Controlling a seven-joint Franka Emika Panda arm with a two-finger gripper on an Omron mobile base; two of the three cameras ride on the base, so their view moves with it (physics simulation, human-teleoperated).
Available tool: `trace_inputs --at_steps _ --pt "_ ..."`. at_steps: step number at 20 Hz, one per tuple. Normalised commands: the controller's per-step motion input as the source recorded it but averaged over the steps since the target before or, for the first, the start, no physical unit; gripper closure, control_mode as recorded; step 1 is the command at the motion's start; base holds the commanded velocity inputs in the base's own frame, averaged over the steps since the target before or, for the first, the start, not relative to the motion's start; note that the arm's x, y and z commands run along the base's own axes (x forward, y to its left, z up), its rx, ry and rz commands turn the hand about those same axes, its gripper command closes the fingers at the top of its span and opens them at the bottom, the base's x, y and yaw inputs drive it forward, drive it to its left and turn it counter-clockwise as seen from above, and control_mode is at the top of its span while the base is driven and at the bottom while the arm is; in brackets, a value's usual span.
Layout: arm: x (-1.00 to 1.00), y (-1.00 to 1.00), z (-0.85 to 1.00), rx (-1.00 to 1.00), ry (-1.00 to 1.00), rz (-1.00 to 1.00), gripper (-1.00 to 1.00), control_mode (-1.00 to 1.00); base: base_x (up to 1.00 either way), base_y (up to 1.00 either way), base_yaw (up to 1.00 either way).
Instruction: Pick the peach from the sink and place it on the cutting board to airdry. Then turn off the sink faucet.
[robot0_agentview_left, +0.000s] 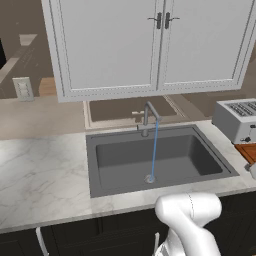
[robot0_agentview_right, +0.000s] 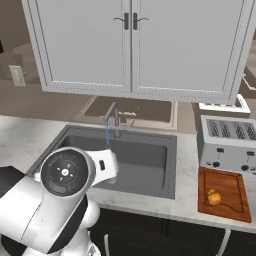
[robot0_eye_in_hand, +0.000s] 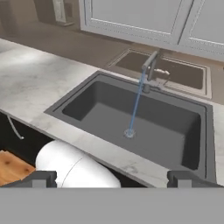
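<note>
peach (robot0_agentview_right: 214, 197) is sitting on the cutting board (robot0_agentview_right: 235, 192) at 3 o'clock of the sink (robot0_agentview_right: 165, 172), gripper (robot0_eye_in_hand: 113, 178) wide open and empty, so nudge the faucet (robot0_eye_in_hand: 148, 65)'s stiff little side lever, water's running.

Both base views look forward and down from behind the arm, sharing the sink (robot0_agentview_left: 160, 160) mid-frame. The right one adds the board (robot0_agentview_right: 224, 194) lower right. The hand view faces the sink (robot0_eye_in_hand: 144, 127) from nearer.
</note>
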Motion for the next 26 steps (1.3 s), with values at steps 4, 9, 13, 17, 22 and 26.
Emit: trace_inputs --at_steps 4,9,13,17,22,26 --pt "0.12 0.06 0.07 0.03 -0.02 -0.12 -1.0 -1.0 0.0 0.0 0.0" --pt "0.12 0.0 0.04 0.04 0.0 0.0 -1.0 -1.0 0.0 0.0 0.0" --pt "0.06 -0.01 0.0 0.04 -0.04 0.0 -1.0 -1.0 0.0 0.0 0.0" --pt "0.05 -0.03 0.02 0.03 -0.06 0.0 -1.0 -1.0 0.0 0.0 0.0" --pt "0.05 0.0 0.0 0.02 -0.1 0.0 -1.0 -1.0 0.0 0.0 0.0" --pt "0.1 0.0 0.0 0.05 -0.08 0.0 -1.0 -1.0 0.0 0.0 0.0"
